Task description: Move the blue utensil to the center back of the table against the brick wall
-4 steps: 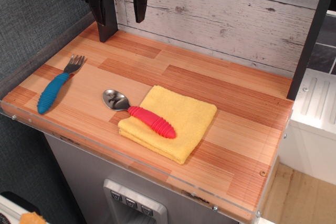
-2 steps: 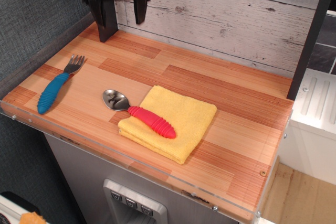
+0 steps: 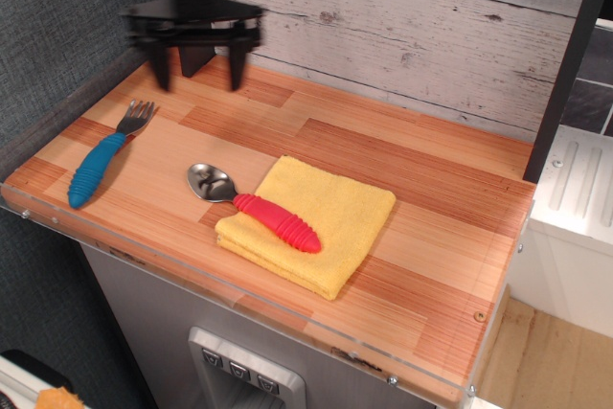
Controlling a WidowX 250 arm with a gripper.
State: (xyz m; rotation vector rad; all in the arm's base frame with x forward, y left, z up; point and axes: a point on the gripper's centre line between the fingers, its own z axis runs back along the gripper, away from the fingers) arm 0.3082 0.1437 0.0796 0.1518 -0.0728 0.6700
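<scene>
The blue utensil (image 3: 100, 160), a metal fork with a thick ribbed blue handle, lies at the front left of the striped wood table (image 3: 402, 160), tines pointing toward the back. My gripper (image 3: 198, 72) hangs open and empty above the back left of the table, behind and to the right of the fork, its two black fingers (image 3: 235, 64) spread wide and pointing down. It is blurred by motion. The whitewashed plank wall (image 3: 402, 26) runs along the back of the table.
A red-handled metal spoon (image 3: 257, 205) rests with its handle on a folded yellow cloth (image 3: 316, 222) near the table's middle front. A dark grey textured panel (image 3: 57, 26) borders the left side. A clear acrylic rim (image 3: 230, 299) edges the front.
My gripper has come down and moved left and forward from the back wall toward the fork. The fork, spoon and cloth have not moved.
</scene>
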